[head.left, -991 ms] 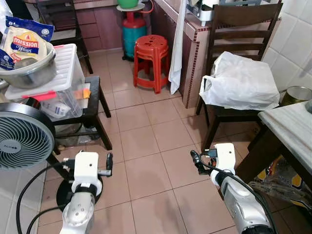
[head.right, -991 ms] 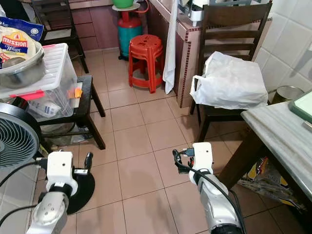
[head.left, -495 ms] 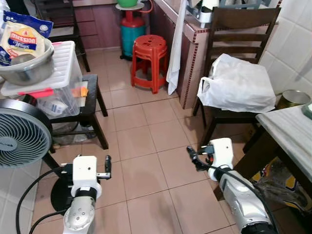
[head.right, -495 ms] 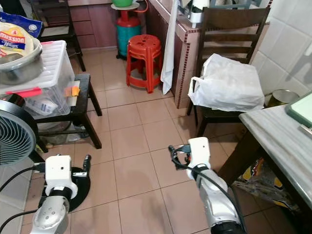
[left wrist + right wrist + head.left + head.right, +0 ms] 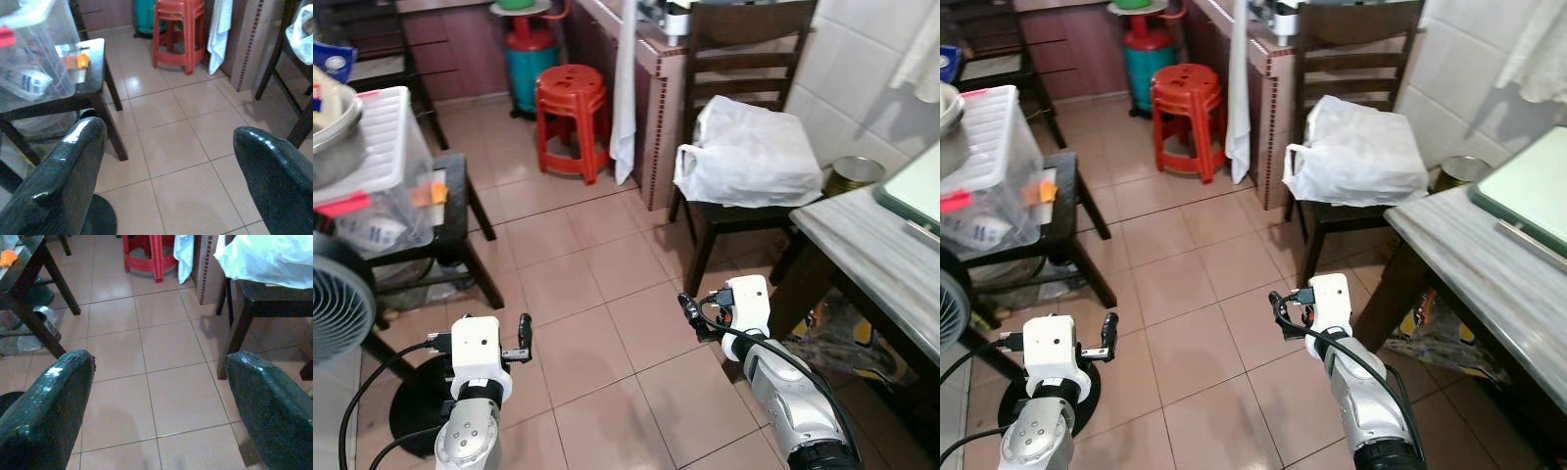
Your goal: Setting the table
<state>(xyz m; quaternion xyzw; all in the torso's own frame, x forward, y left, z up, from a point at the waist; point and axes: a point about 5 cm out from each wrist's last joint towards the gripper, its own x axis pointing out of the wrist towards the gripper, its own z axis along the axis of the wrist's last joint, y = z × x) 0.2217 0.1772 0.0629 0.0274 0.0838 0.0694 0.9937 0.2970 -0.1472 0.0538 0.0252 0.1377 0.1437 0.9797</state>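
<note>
The marble-topped table (image 5: 862,245) stands at the right, with a pale green board (image 5: 1528,186) lying on it near the wall. My left gripper (image 5: 523,331) hangs low over the tiled floor at the lower left. Its wrist view shows the fingers (image 5: 78,147) spread wide with nothing between them. My right gripper (image 5: 689,311) is held low just left of the table's near corner. It is open too, and floor tiles show between its fingers (image 5: 254,382).
A dark wooden chair (image 5: 744,54) holding a white plastic bag (image 5: 749,157) stands beyond the table. A metal can (image 5: 850,174) sits by the wall. Red stools (image 5: 570,98) and a teal gas cylinder (image 5: 529,59) stand at the back. A low black table (image 5: 450,211) with a plastic box (image 5: 377,147) and a fan (image 5: 337,304) are on the left.
The whole view has swung to the right, bringing more of the table and the green board into sight. Both grippers stay open and in the same posture.
</note>
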